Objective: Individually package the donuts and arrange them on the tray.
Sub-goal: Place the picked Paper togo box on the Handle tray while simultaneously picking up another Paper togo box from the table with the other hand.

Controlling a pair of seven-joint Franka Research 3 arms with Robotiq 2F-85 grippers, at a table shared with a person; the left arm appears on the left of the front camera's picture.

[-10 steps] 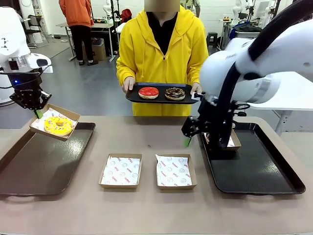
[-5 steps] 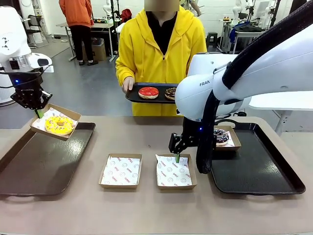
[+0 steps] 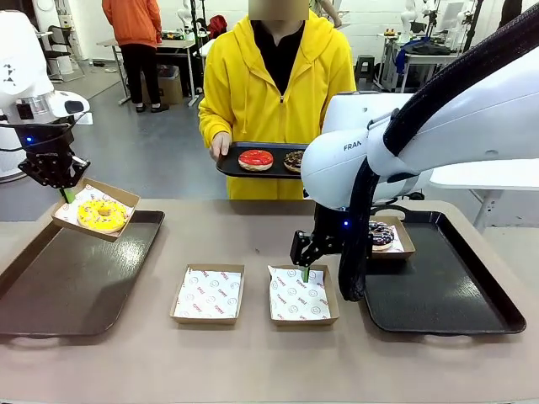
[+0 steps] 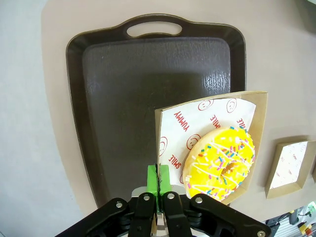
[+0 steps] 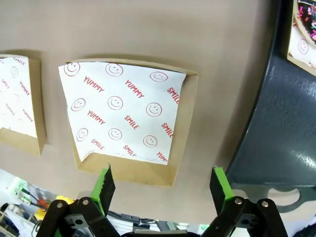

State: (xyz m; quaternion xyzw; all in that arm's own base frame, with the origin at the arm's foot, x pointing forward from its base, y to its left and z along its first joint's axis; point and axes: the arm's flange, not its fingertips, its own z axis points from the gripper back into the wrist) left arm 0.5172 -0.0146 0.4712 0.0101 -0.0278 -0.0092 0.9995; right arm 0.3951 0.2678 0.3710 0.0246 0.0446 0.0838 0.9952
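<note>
At left of frame, your left gripper (image 3: 65, 194) is clamped on the box (image 3: 125, 200) carrying the yellow donut (image 3: 101, 215), over the left tray (image 3: 67, 286). Centre frame, your right gripper (image 3: 305, 271) hangs wide open above an empty box (image 3: 301, 296).

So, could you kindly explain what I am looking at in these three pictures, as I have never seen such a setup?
These are two white robot arms at a table, facing a person. The wide picture is taken from between the arms; the other two come from cameras on each wrist, looking along that arm's claw. The left claw is shut on the edge of a paper-lined box holding a yellow donut, over the left tray. The right claw is open above one of two empty boxes on the table. A boxed dark donut sits on the right tray. The person holds a tray with a red donut and a brown donut.
</note>
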